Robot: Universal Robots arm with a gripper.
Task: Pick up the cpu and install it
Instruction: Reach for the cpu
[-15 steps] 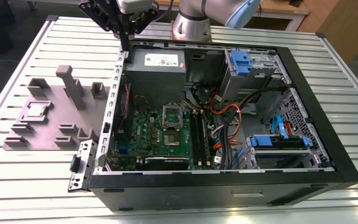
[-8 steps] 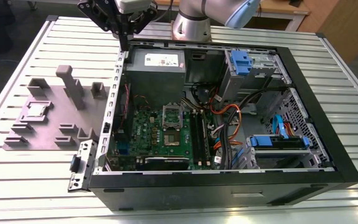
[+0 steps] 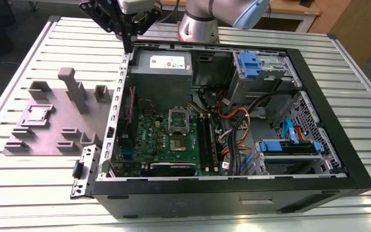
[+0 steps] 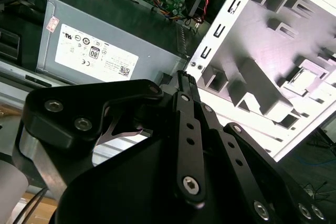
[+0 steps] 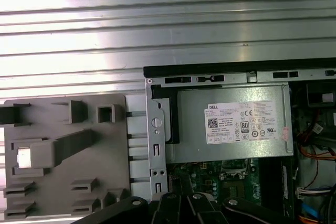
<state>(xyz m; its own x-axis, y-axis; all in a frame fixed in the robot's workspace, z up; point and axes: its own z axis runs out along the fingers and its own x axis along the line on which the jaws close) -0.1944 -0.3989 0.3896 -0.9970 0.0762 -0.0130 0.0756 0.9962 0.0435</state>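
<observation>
The cpu [image 3: 38, 113] is a small silvery square lying in a pocket of the grey fixture plate [image 3: 50, 141], at the exterior view's left, outside the computer case. It glints pale in the first wrist view [image 5: 26, 157] and sits in its pocket in the second wrist view [image 4: 303, 78]. My gripper [image 3: 129, 47] hangs above the case's back left corner, well away from the cpu. Its black fingers [image 4: 184, 77] meet at a thin tip, shut, with nothing held. The metal socket frame [image 3: 178, 117] lies on the green motherboard.
The open black case [image 3: 314, 111] lies on a slatted metal table [image 3: 37, 43]. A grey power supply box [image 3: 162, 72] sits just under my gripper. Cables and blue drive brackets [image 3: 289, 145] crowd the case's right side. Upright posts [image 3: 76, 89] rise from the fixture plate.
</observation>
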